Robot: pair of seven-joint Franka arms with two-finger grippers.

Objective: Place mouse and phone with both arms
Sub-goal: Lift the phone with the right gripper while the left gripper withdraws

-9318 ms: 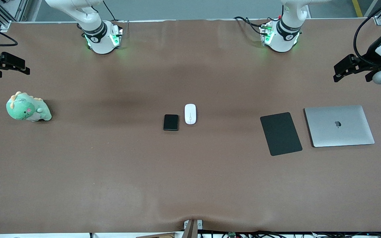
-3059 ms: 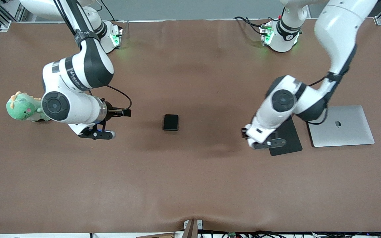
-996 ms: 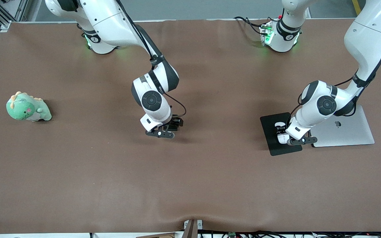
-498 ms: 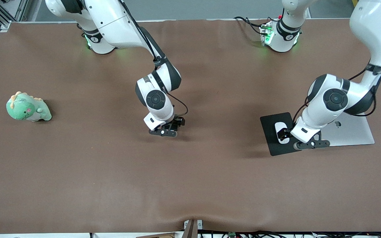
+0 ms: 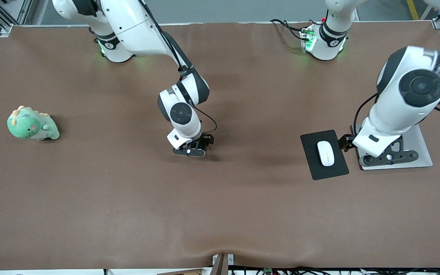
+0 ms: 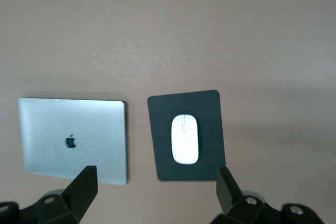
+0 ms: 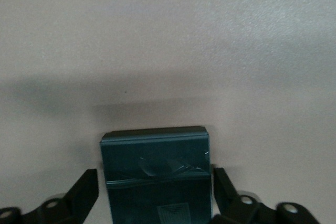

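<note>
On pad (image 5: 313, 162): mouse (image 5: 325, 153) (released)

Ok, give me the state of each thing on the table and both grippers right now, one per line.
mouse: released, lying flat on the mouse pad.
mouse pad: flat on the table, beside the laptop.
laptop: lid closed.
phone: flat on the table, between the right gripper's fingers.
left gripper: open, empty, in the air over the laptop and pad.
right gripper: down around the phone.
plush dinosaur: untouched, at the right arm's end.

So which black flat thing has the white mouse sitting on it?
The mouse pad, the big thin black sheet beside the silver laptop, carries the mouse. The other black thing, the small thick phone, sits between the right hand's fingers.
</note>
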